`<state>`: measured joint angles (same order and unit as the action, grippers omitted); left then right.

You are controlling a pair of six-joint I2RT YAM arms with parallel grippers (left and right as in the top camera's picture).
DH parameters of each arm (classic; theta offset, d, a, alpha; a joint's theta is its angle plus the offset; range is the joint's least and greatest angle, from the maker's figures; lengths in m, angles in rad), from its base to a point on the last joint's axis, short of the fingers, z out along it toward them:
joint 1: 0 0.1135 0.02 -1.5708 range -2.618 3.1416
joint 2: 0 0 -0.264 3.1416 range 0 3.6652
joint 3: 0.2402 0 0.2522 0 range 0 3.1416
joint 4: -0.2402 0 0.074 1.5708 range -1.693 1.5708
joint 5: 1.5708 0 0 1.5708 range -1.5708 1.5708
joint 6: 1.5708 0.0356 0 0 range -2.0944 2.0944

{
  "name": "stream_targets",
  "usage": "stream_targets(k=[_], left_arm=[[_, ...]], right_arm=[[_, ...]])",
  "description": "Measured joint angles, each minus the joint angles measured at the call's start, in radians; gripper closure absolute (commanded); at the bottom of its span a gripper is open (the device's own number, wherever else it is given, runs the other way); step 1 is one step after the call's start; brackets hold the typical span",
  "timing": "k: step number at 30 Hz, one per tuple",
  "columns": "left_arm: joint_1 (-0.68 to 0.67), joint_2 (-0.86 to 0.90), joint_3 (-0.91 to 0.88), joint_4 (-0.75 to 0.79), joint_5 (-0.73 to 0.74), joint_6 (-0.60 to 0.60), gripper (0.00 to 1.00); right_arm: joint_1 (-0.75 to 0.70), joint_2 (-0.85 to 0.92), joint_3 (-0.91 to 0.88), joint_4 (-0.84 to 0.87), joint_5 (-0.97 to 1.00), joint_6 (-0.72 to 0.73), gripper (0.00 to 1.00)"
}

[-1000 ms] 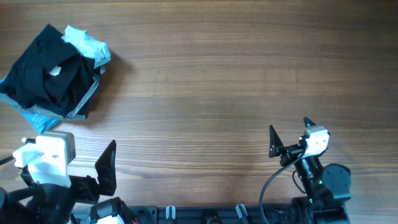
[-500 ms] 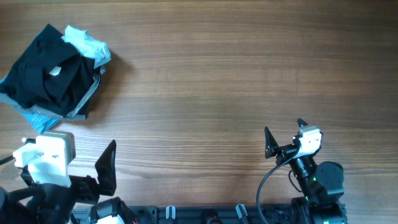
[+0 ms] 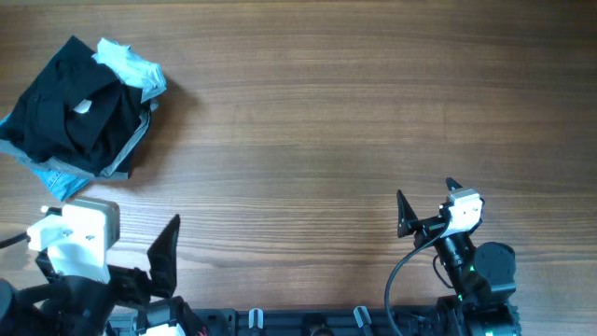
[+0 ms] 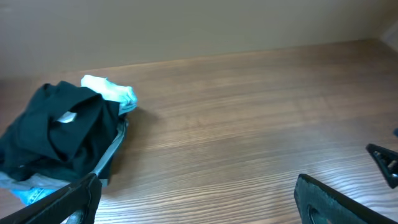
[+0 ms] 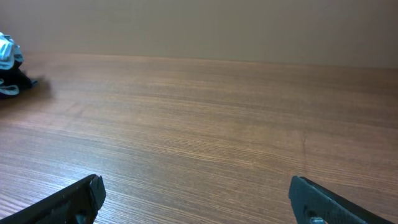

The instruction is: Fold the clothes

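Observation:
A crumpled pile of clothes [image 3: 79,107] lies at the table's far left: a black garment on top, a light blue piece [image 3: 131,65] at its far edge, blue fabric underneath. It shows in the left wrist view [image 4: 62,134], and its edge shows in the right wrist view [image 5: 7,68]. My left gripper [image 3: 112,245] is open and empty at the near left edge, short of the pile [image 4: 199,202]. My right gripper [image 3: 429,198] is open and empty at the near right, far from the pile [image 5: 199,199].
The wooden table [image 3: 326,121] stretches bare between the pile and my right gripper. A plain wall stands behind the far edge [image 4: 199,25]. A fingertip of the right gripper shows in the left wrist view [image 4: 385,163].
My right gripper shifted slightly left and down, then held still. My left gripper shifted a little toward the near edge and to the right. The pile has not moved.

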<state>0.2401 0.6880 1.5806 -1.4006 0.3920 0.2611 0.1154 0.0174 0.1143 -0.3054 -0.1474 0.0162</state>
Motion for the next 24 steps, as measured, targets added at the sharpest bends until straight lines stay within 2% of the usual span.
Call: stream_targets(k=[4, 7, 10, 15, 18, 24], left_arm=[[-0.024, -0.026, -0.031, 0.123, -0.026, 0.006, 0.00], [-0.066, -0.096, -0.167, 0.256, -0.012, 0.007, 0.00], [-0.085, -0.226, -0.439, 0.480, 0.024, -0.012, 0.00], [-0.091, -0.494, -0.911, 0.762, 0.067, -0.047, 0.00], [-0.108, -0.592, -1.094, 0.931, 0.101, -0.058, 0.00], [-0.159, -0.673, -1.313, 1.159, 0.134, -0.061, 0.00]], right_arm=[[0.000, 0.000, 0.000, 0.000, 0.000, 0.000, 0.00], [0.000, 0.000, 0.000, 0.000, 0.000, 0.000, 0.00], [0.000, -0.001, 0.000, 0.002, 0.000, 0.000, 0.00], [0.000, -0.002, -0.001, 0.003, 0.001, -0.003, 0.00], [0.000, -0.002, -0.001, 0.004, 0.003, -0.003, 0.00], [0.000, -0.002, -0.001, 0.004, 0.003, -0.003, 0.00]])
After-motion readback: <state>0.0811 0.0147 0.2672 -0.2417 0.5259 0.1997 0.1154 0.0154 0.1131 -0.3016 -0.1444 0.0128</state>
